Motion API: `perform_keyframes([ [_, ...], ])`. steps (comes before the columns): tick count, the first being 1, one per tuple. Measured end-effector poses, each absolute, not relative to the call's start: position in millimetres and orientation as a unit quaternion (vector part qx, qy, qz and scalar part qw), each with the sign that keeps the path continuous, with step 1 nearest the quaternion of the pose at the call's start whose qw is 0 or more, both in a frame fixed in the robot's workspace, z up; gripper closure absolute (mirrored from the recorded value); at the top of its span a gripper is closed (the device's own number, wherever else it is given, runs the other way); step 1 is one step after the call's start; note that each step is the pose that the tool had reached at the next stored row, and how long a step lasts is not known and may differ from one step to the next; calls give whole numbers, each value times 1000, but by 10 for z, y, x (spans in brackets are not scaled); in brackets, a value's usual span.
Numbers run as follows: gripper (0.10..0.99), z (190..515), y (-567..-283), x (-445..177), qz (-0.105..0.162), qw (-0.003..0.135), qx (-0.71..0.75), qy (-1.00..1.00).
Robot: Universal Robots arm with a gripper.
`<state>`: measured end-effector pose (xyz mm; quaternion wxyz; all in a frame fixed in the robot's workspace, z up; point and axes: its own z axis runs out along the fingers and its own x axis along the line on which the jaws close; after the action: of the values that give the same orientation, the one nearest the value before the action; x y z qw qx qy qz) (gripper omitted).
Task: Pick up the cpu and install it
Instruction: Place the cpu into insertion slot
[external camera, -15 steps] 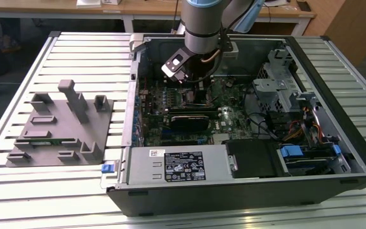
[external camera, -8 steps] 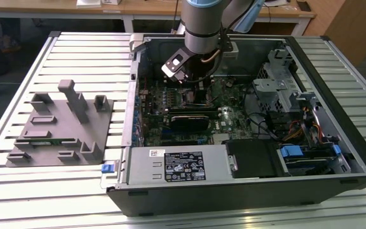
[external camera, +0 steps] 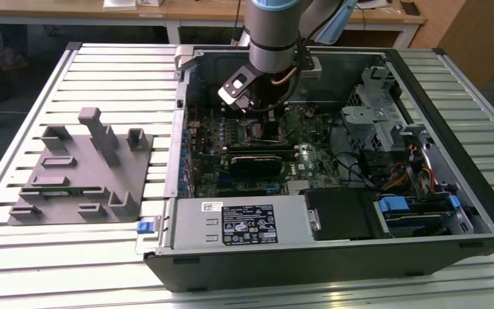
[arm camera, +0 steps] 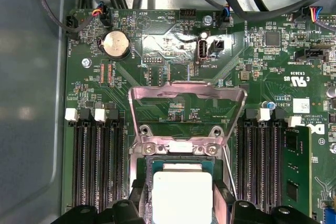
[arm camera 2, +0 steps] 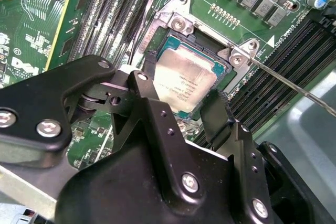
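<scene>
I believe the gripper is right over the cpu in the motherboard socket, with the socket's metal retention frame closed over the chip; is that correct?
Not quite: the first wrist view shows the metal retention frame swung up and open, not closed. The gripper is indeed right over the cpu in the motherboard socket.

The exterior view stands back and high, looking down over the whole open computer case (external camera: 333,257) with the arm (external camera: 273,38) reaching in. The first wrist view looks straight down at the motherboard (arm camera: 173,40) from close above, just beyond the gripper (arm camera: 181,199). The second wrist view slants past it. The socket (arm camera: 178,148) under the gripper shows in both wrist views.
</scene>
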<state>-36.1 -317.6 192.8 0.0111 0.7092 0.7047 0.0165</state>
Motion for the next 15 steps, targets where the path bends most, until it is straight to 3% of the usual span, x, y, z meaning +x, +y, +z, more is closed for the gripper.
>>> perform_keyframes([
  [15,471,1977,-3169,-362,17,11,709,705],
])
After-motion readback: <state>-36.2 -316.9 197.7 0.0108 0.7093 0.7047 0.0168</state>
